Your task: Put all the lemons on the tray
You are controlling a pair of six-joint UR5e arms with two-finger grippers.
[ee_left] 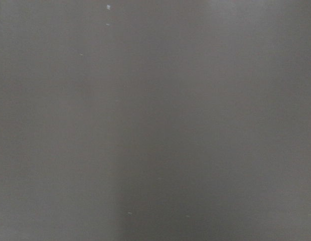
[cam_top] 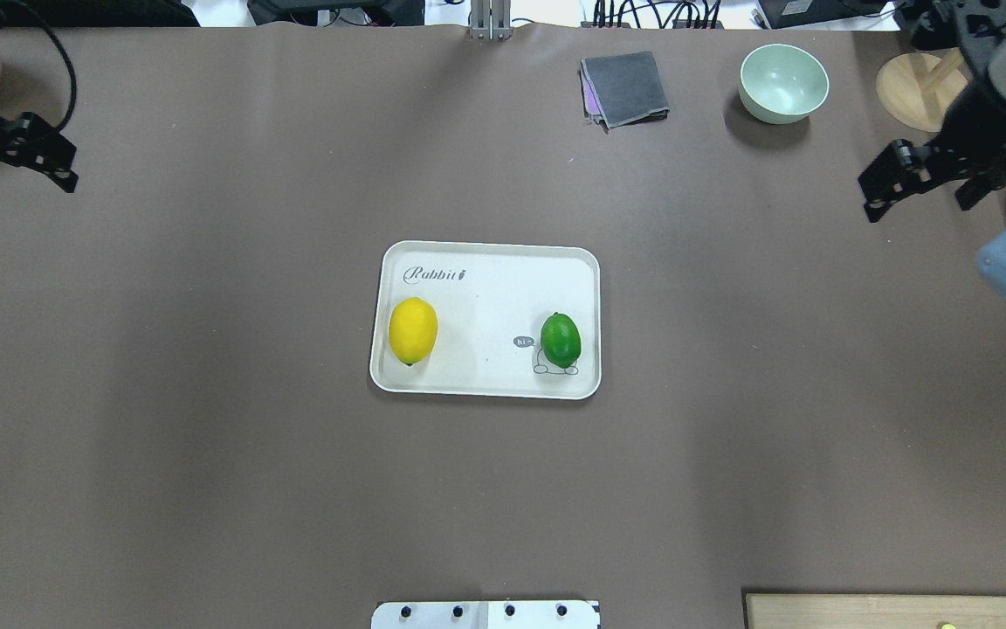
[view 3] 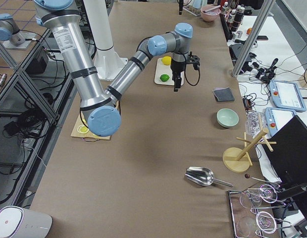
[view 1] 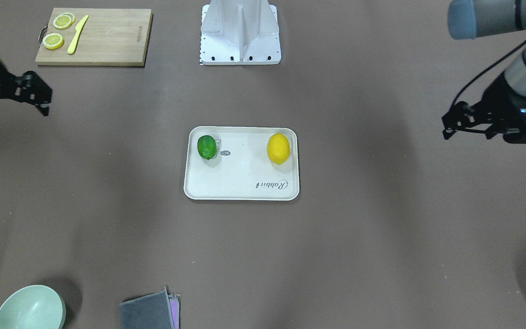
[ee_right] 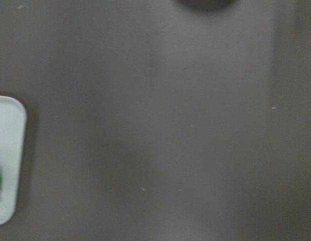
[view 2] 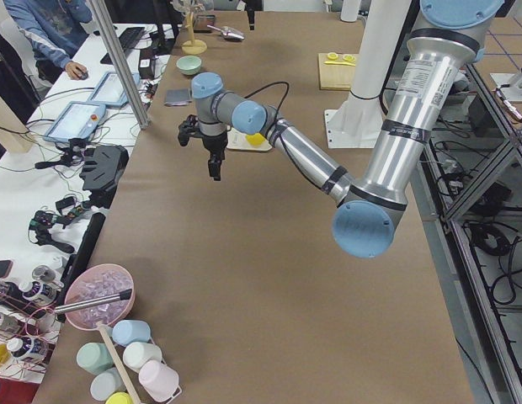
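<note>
Since the front-facing shot is the clearest, starting there: the cream tray (view 1: pixel 244 176) sits mid-tabletop (view 1: pixel 359 237) with both lemons on it. The green lemon (view 1: pixel 207 147) lies over the little animal drawing at one end, and the yellow lemon (view 1: pixel 278 148) is at the other end, above the "Rabbit" script. They're well apart, neither touching the rim as far as I can see. The right jaws sit off at this view's left edge and the left jaws at its right edge, both spread wide with nothing in them, both well away from the tray. Also around: a cutting board (view 1: pixel 107 41) with lemon slices (view 1: pixel 53 41) and a yellow knife (view 1: pixel 77 34), a pale green bowl (view 1: pixel 30 308) and a folded grey cloth (view 1: pixel 146 313).

From overhead it's the same layout, with the yellow lemon on the robot's left end of the tray and the green one on the right end. Both sets of jaws are wide, out near the tabletop's sides.

Side view from the left: the near arm hangs over bare tabletop, and the yellow lemon peeks out behind it.

Side view from the right: both lemons are on the tray, just behind the near arm's wrist.

Left wrist camera shows only plain brown tabletop.

Right wrist camera is blurry, with a tray corner and a sliver of green at the left edge.
</note>
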